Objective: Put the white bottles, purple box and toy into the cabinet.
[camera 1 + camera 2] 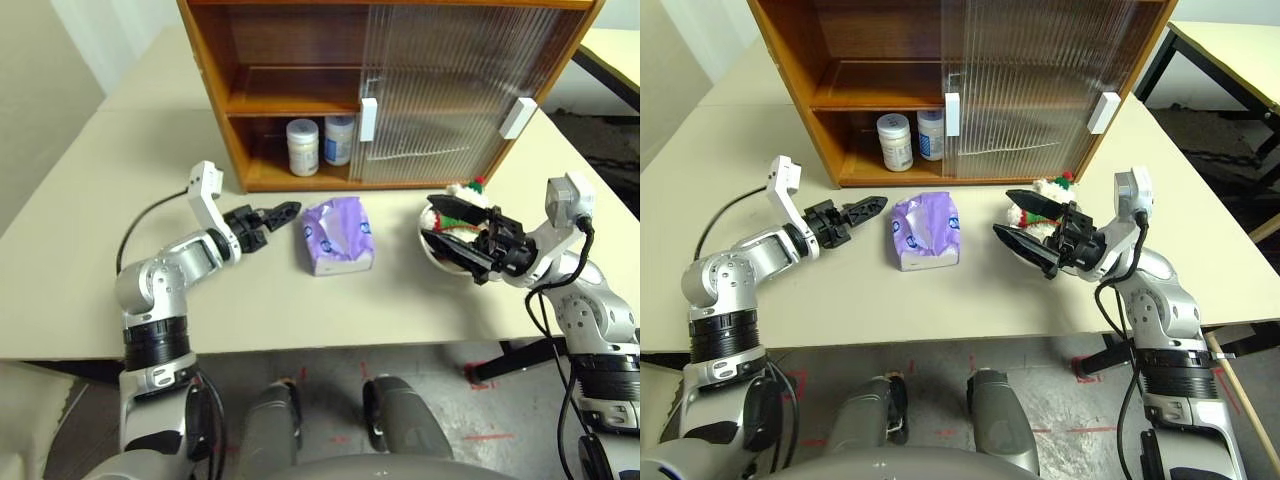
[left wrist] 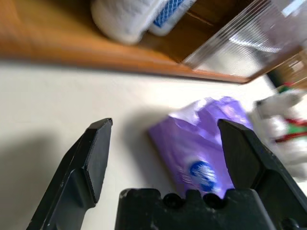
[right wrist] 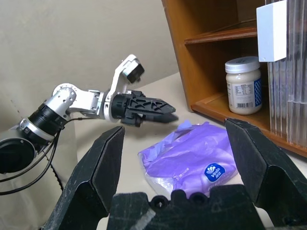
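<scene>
The cabinet [image 1: 215,60] stands at the table's far side, its left half open. Two white bottles [image 1: 302,147] [image 1: 338,139] stand side by side on its bottom shelf. The purple box [image 1: 338,235] lies on the table in front of the cabinet. My left gripper [image 1: 285,213] hovers just left of the box, open and empty, pointing toward it. The toy [image 1: 468,190] sits in a shallow bowl [image 1: 430,247] at the right. My right gripper [image 1: 426,220] is open over the bowl's near side, pointing left toward the box, holding nothing.
Ribbed sliding doors with white handles [image 1: 368,118] [image 1: 518,117] cover the cabinet's right half. The upper shelf [image 1: 290,100] on the open side holds nothing. A black cable [image 1: 140,225] trails on the table behind the left arm. Another table [image 1: 1230,60] stands at far right.
</scene>
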{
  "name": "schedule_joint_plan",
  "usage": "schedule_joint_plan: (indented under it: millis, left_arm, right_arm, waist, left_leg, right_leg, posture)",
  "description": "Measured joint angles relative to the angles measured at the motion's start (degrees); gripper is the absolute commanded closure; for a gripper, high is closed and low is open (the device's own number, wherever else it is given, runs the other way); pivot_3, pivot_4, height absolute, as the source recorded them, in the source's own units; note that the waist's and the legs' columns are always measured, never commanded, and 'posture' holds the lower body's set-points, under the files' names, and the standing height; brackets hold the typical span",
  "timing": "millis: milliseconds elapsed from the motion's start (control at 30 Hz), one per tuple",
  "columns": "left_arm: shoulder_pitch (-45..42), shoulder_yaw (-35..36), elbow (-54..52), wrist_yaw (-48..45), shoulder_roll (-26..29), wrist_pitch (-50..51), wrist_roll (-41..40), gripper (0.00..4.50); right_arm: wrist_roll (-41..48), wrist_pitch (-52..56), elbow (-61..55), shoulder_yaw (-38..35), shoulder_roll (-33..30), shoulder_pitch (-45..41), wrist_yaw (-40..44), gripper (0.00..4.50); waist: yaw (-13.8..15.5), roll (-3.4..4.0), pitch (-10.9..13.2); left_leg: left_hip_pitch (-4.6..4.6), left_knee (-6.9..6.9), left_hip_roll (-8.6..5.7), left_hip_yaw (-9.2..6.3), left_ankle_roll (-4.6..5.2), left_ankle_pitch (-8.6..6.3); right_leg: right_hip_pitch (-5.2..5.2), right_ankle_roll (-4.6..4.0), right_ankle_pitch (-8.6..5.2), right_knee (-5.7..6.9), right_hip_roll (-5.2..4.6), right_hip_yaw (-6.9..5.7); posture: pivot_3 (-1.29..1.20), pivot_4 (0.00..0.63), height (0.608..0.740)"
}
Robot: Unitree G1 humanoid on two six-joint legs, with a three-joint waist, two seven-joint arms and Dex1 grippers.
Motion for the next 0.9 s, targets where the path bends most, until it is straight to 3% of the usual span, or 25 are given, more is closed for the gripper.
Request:
schedule_joint_plan:
  millis: [100,267,300,400,667,700,900]
  left_arm:
    - [-0.05,1.75,-0.27,5.05,-5.02,8.23,-2.0,0.04]
    - [-1.07,1.81,-0.98,10.61,-7.8,11.03,-1.64,0.04]
    - [-1.67,2.32,-0.24,11.3,-8.29,11.31,-1.62,0.2]
    - [-2.74,4.79,2.29,13.49,-10.06,11.41,-1.62,0.98]
    - [-3.65,6.67,5.5,15.17,-10.61,12.88,-1.79,4.25]
    - [-3.53,6.25,5.44,14.42,-9.9,12.6,-2.01,4.48]
    - [-2.25,5.34,5.06,10.91,-7.08,9.22,-3.09,4.48]
  right_arm:
    - [-0.01,0.0,0.01,0.0,-0.02,-0.05,0.06,0.0]
    - [-0.01,0.0,-0.61,-0.39,-0.17,0.93,-0.19,0.0]
    - [-0.01,0.0,-0.89,-0.39,-0.16,1.21,-0.28,0.0]
    - [-0.01,0.0,-1.55,-0.4,-0.14,1.76,-0.67,0.0]
    - [0.0,0.0,-2.13,-0.57,-0.2,1.95,-1.41,0.0]
    - [0.0,-0.01,-2.11,-0.58,-0.21,1.92,-1.42,0.0]
    - [-0.2,-0.82,-0.58,-0.58,0.07,0.76,-1.4,0.0]
  waist:
    - [0.15,-0.04,-0.03]
    - [0.14,0.16,-0.67]
    - [0.17,0.22,-0.75]
    - [0.16,0.4,-0.93]
    - [-0.16,0.26,-1.07]
    - [-0.16,0.26,-1.09]
    - [-0.66,0.26,-1.29]
  left_leg:
    - [-0.02,0.05,-0.01,0.0,0.0,0.0]
    - [0.11,0.05,-0.01,-0.03,-0.02,0.0]
    - [0.13,0.05,-0.02,-0.03,-0.02,0.0]
    - [0.16,0.05,-0.04,-0.04,-0.02,0.0]
    - [0.15,0.05,-0.05,-0.05,-0.03,-0.01]
    - [0.14,0.04,-0.04,-0.06,-0.03,-0.01]
    - [0.13,0.0,-0.02,-0.06,-0.03,-0.01]
  right_leg:
    - [0.02,0.02,0.0,-0.01,0.01,0.02]
    - [0.12,-0.04,-0.07,-0.04,0.07,0.07]
    - [0.13,-0.05,-0.09,-0.05,0.06,0.07]
    - [0.15,-0.23,-0.18,-0.2,0.03,0.07]
    - [0.31,-0.54,-0.09,-0.5,0.05,0.07]
    - [0.31,-0.56,-0.08,-0.5,0.07,0.06]
    - [0.26,-0.61,0.02,-0.5,0.14,0.06]
  posture:
    - [-0.1,0.049,0.74]
    - [-0.12,0.049,0.74]
    - [-0.12,0.049,0.74]
    - [-0.12,0.049,0.74]
    - [-0.11,0.035,0.74]
    - [-0.11,0.032,0.74]
    - [-0.08,0.023,0.74]
